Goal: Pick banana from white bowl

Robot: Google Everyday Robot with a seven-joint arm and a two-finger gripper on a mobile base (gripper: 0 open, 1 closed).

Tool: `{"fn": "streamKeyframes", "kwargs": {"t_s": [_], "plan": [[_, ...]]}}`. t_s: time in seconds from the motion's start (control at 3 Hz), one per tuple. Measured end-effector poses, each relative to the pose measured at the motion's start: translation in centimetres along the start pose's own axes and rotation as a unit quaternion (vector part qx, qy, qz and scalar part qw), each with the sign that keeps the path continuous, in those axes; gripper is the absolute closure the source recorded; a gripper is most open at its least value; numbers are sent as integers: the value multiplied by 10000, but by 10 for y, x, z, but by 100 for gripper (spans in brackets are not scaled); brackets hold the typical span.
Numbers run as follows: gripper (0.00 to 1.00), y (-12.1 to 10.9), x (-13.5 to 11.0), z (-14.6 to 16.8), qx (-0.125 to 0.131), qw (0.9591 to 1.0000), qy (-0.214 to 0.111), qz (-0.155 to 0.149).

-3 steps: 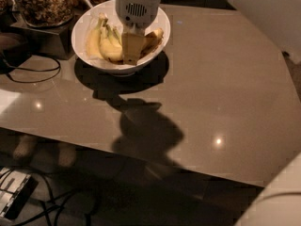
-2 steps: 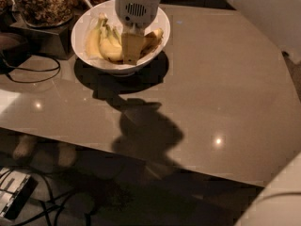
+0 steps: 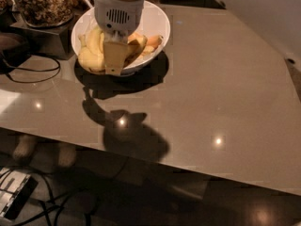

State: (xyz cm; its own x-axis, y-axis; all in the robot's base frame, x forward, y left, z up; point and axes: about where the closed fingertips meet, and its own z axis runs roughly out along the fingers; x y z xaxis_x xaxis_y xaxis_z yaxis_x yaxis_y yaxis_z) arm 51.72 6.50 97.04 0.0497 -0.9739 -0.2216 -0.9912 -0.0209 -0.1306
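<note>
Gripper is above the bowl, its white housing covering the bowl's rear-centre and its tan lower end reaching the bowl's front rim. Change vs. 1.0 s ago: the housing has shifted toward the bowl's left side. It sat over the bowl's right half then and now stands about over the middle. Bowl position on the table is unchanged. Grip state: the gripper is clamped and has hold of the pale banana. Banana, plump and pale yellow, hangs from the gripper over the bowl's front-left rim. It is just beside the gripper's lower end and partly behind it. A slimmer orange banana lies in the bowl's right half, more exposed than earlier now that the housing has moved off it. The gripper's shadow, in front of the bowl near the table's near edge, has also drifted left. A jar of nuts stands left of the bowl and behind it, not moved. A dark cable loops on the table left of the bowl, as before.
</note>
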Motion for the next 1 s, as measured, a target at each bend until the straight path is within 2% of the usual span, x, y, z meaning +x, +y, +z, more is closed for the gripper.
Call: {"fn": "streamKeyframes", "kwargs": {"t_s": [0.33,1.0], "plan": [[100,0,0,0,0,10000,-1,0],[100,22,-52,6,-130,9983,-446,-357]]}}
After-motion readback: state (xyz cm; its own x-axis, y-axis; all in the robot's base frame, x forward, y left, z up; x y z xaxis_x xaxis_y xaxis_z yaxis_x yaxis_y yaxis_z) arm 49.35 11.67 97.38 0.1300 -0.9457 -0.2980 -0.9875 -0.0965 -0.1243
